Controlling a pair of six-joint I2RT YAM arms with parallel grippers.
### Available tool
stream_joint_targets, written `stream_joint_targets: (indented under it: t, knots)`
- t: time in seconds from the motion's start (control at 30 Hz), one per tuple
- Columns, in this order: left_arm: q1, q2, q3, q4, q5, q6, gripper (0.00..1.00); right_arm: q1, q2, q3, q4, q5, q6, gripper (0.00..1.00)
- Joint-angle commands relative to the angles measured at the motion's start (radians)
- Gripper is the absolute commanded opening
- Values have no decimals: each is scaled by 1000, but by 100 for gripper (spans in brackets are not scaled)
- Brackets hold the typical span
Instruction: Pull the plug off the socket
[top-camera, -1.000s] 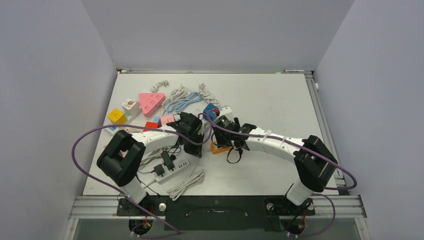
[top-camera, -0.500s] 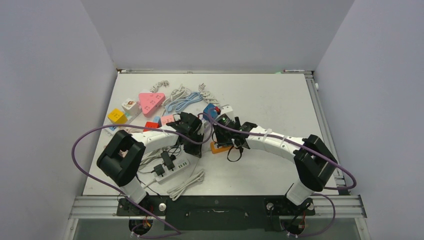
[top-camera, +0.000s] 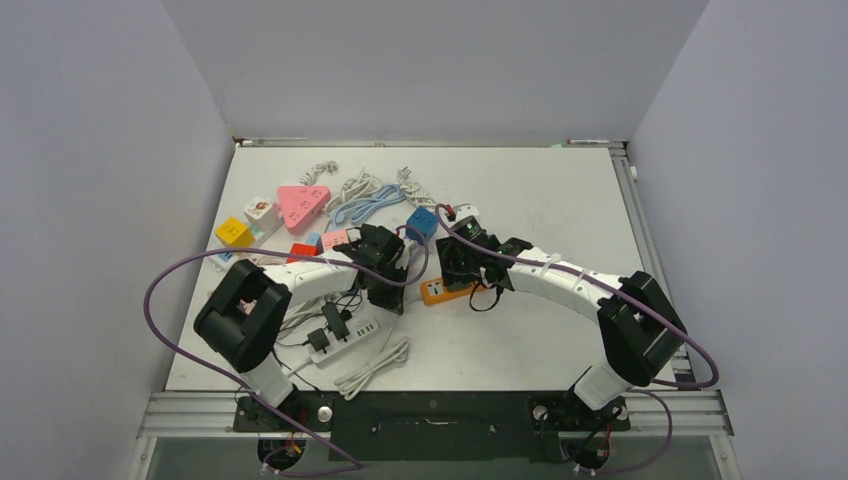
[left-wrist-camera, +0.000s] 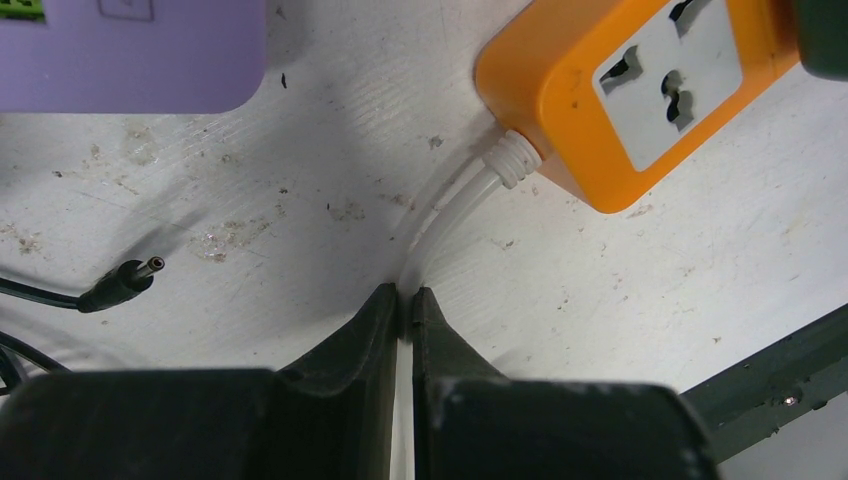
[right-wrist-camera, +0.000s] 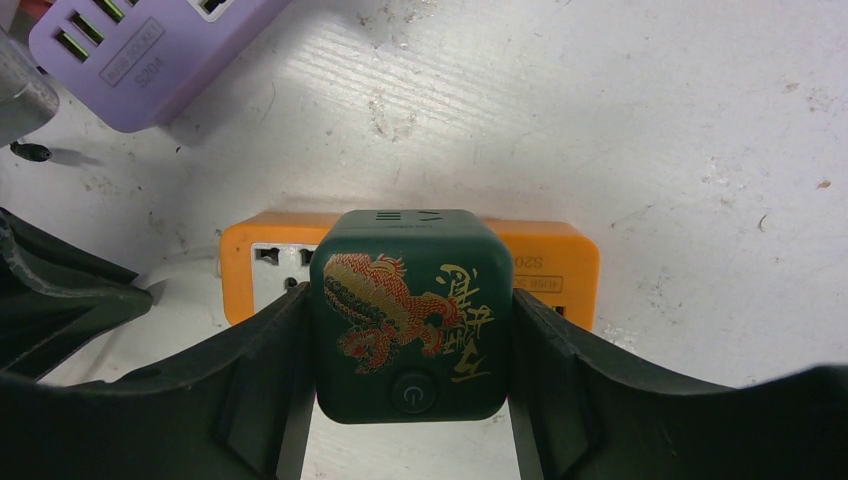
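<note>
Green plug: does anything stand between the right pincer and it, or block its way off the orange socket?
Nothing visible. The right pincer grips the green plug on both sides; nothing lies over it on the orange socket.

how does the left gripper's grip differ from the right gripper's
The left gripper is pinched almost fully closed on the thin white cable of the orange socket strip; the right gripper stands much wider, clamping the dark green plug by two opposite sides. The left grips beside the strip, the right over its top face. Both have dark fingers and both hold something.
</note>
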Motion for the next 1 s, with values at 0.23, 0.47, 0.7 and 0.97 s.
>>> stream_joint_targets:
  t: [0.23,0.47,0.7,0.97]
  knots:
    - [9,14,18,-57,-56,23,0,64,2,46,-108,275,-13,5]
    - [9,16,18,-60,-54,22,0,134,42,94,-162,396,-11,5]
    - [9,18,19,-60,-54,23,0,138,49,95,-143,372,-11,5]
    - [9,21,20,-60,-53,24,0,48,-7,49,-62,193,-14,5]
